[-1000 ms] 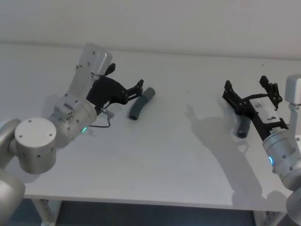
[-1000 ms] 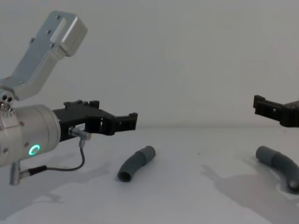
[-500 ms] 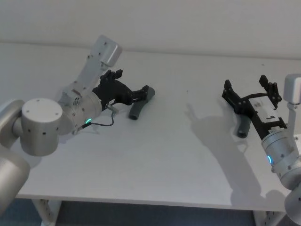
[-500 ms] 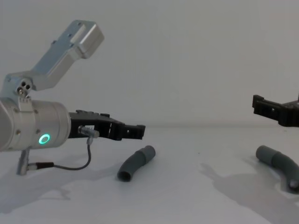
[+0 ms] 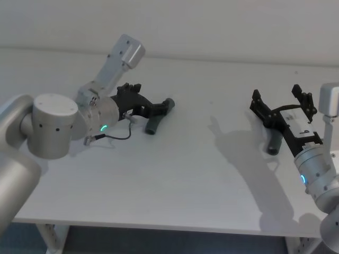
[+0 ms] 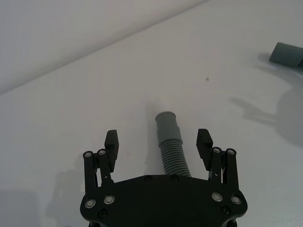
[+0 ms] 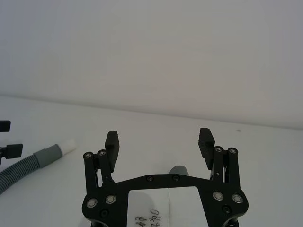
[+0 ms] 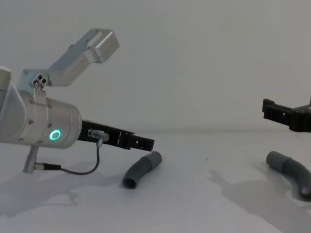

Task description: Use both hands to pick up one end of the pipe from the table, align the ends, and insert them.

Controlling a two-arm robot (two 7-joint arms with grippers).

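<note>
The plain, pale grey-white table [image 5: 201, 180] bears both halves of the pipe, well apart from each other. From the head view's left reaches the thick silver cylindrical left arm [image 5: 53, 127] with its green ring light, carrying the black, flat, forked left gripper [image 5: 163, 107]. At the right side the matching black right gripper [image 5: 277, 94] hangs over the table. The chest view alone gives height: the left gripper sits low, just above the collared end of the dark grey, bent, matte left pipe piece [image 8: 140, 171]. The right gripper hangs clearly above the similar right pipe piece [image 8: 290, 169], with open air between. The left wrist view adds that the left gripper's fingers [image 6: 111, 142] are spread wide on either side of that piece, where its collar meets ribbed hose, and grip nothing. The right wrist view shows the right gripper equally wide open and empty, with the round mouth [image 7: 179, 169] of its piece below and between the fingers. Farther off in that view, the left piece's wider collar [image 7: 49, 152] ends in a short, narrower white tip [image 7: 70, 144].
</note>
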